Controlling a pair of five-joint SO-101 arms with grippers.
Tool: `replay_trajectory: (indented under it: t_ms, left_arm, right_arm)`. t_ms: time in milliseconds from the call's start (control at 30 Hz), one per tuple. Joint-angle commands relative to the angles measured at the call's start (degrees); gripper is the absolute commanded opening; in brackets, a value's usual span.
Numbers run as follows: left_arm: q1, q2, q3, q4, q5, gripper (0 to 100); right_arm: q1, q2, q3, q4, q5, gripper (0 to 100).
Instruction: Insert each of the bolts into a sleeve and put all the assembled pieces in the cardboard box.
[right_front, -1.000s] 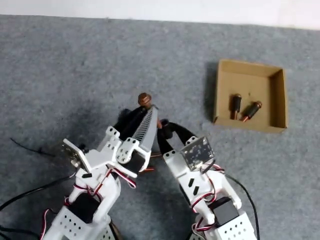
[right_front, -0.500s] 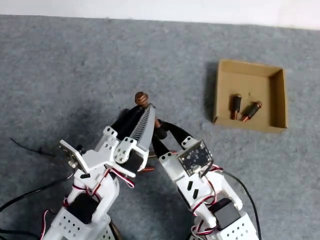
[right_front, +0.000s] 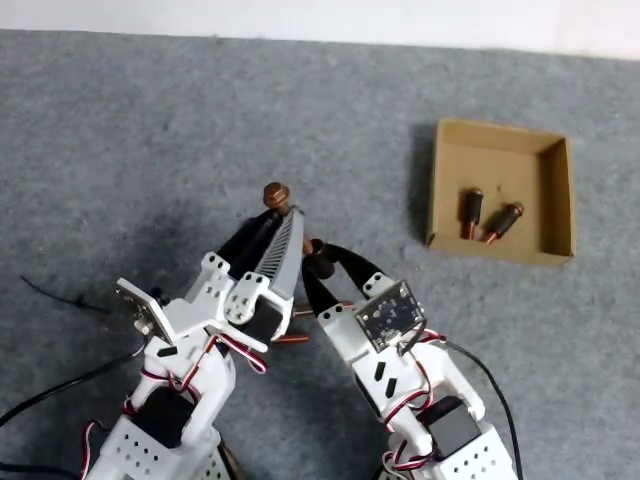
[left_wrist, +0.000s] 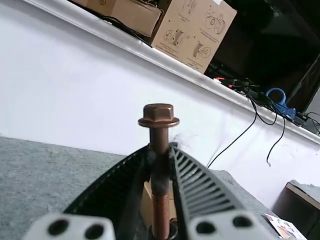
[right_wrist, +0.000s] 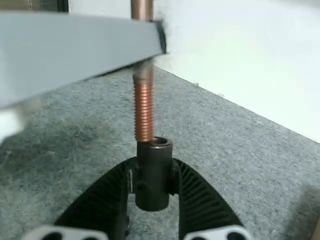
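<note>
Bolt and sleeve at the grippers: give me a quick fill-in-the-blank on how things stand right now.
1. The left gripper is shut on the bolt, whose head points ____.
2. The right gripper is shut on a dark ____, at whose mouth the bolt's threaded tip stands.
3. The cardboard box holds ____ assembled pieces.

Missing words: up; sleeve; two.

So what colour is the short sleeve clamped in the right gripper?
Black; the short cylindrical sleeve shows best in the right wrist view.
</note>
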Motion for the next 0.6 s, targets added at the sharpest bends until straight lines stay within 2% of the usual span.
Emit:
replay_trajectory:
  t_ms: [0, 233, 400, 567]
  left_arm:
    - [1.89, 1.01, 1.1, 0.7, 0.44, 1]
    - [1.89, 1.1, 1.19, 0.79, 0.62, 1]
    - [1.98, 1.1, 1.19, 1.67, 0.7, 1]
    - [4.79, 1.1, 1.19, 3.6, 0.53, 1]
  right_arm:
    - [-0.57, -1.27, -4.62, -1.36, 0.62, 0.4]
    - [-1.01, -1.27, -4.97, -1.36, 0.53, 0.4]
    - [-4.44, -1.27, -4.62, -1.36, 0.62, 0.4]
    - [-4.7, -1.27, -4.88, -1.36, 0.62, 0.4]
